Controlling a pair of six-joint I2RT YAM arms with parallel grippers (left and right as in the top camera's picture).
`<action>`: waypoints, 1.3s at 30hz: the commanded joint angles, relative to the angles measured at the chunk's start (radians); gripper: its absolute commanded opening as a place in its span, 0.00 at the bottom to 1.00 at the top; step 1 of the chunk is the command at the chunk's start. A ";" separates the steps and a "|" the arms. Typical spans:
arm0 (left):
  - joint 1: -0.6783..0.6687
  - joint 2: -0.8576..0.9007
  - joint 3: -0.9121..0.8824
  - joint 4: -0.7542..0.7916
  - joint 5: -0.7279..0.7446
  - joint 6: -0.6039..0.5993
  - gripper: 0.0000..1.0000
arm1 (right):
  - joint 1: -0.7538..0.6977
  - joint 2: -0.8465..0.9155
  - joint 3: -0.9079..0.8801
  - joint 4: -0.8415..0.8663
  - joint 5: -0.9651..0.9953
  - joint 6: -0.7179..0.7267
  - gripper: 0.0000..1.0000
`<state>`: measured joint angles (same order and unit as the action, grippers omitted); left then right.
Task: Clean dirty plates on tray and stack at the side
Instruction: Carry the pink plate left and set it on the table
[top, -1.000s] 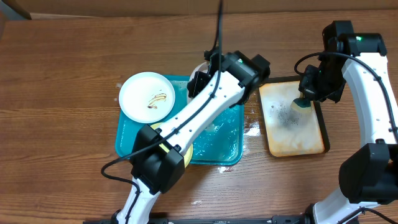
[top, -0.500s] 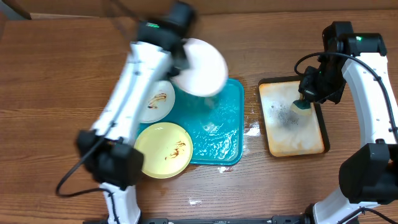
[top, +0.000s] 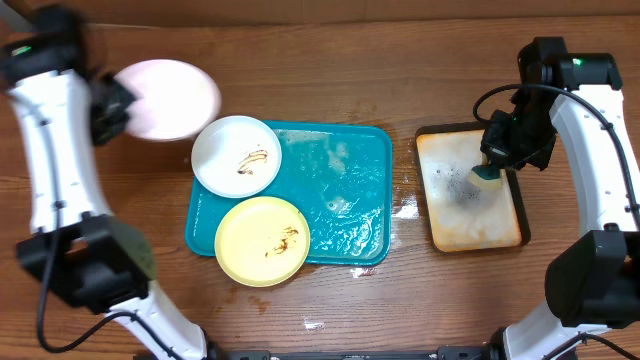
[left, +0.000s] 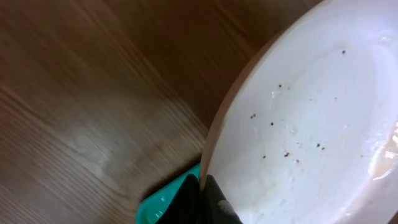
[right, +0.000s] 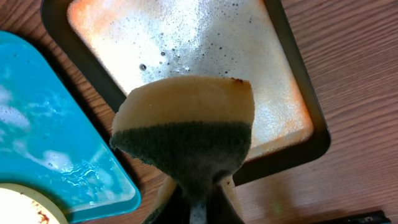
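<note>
We pinch white plate (top: 170, 98) in L claw (left: 204, 198) upper left, off tray (top: 350, 180) for stacking; R claw (right: 198, 208) grips sponge (right: 186, 121), ready.

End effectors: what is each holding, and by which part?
Left end effector grips the round white plate by its rim. Right end effector pinches the yellow-and-green sponge at its dark green end.
</note>
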<state>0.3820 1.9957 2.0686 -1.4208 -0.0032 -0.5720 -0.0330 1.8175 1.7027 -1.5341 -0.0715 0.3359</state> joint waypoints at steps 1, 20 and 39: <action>0.151 -0.019 -0.091 0.026 0.093 0.067 0.04 | -0.001 -0.005 0.019 0.002 -0.001 -0.002 0.04; 0.486 -0.016 -0.615 0.441 0.246 0.160 0.04 | -0.001 -0.005 0.019 -0.036 -0.001 -0.022 0.04; 0.485 -0.068 -0.757 0.524 0.238 0.101 0.83 | -0.001 -0.005 0.019 -0.047 -0.001 -0.028 0.04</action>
<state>0.8764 1.9781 1.2976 -0.8906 0.2394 -0.4641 -0.0330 1.8175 1.7027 -1.5826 -0.0708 0.3138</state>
